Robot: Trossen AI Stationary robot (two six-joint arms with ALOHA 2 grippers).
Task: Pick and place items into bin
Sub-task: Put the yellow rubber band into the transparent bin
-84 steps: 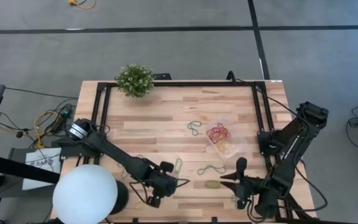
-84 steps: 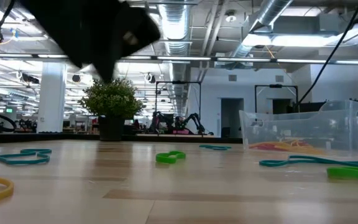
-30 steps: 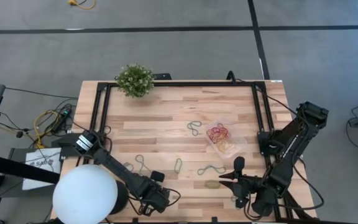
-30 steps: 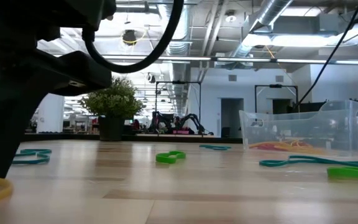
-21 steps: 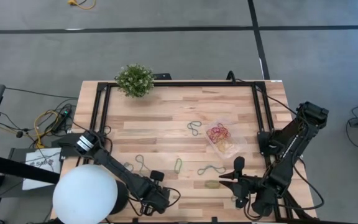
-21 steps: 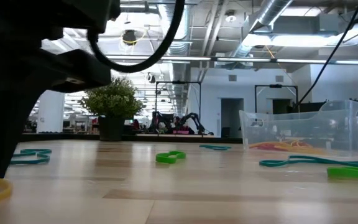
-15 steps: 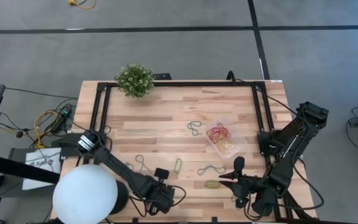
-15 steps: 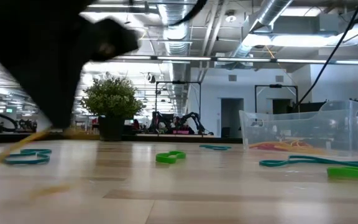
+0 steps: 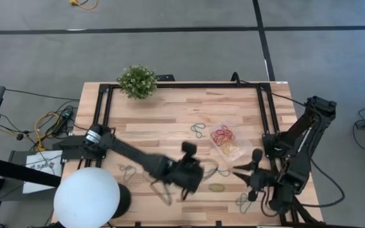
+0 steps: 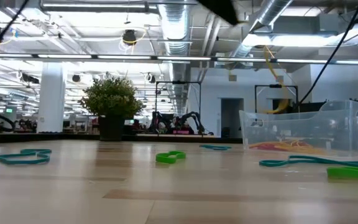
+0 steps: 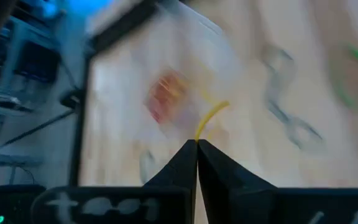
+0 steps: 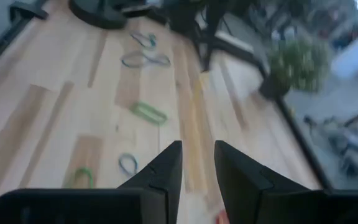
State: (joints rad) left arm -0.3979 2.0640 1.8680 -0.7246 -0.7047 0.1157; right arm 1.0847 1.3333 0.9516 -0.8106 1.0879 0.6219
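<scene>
Left tool [image 11: 197,144] pinches yellow band [image 11: 210,116] (high view blurred).

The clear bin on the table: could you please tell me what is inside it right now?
The clear bin holds a cluster of red rubber bands and some yellow rubber bands beside them. Whether more bands lie underneath that pile cannot be seen.

One bin [image 9: 228,140], one potted plant [image 9: 137,82]
</scene>
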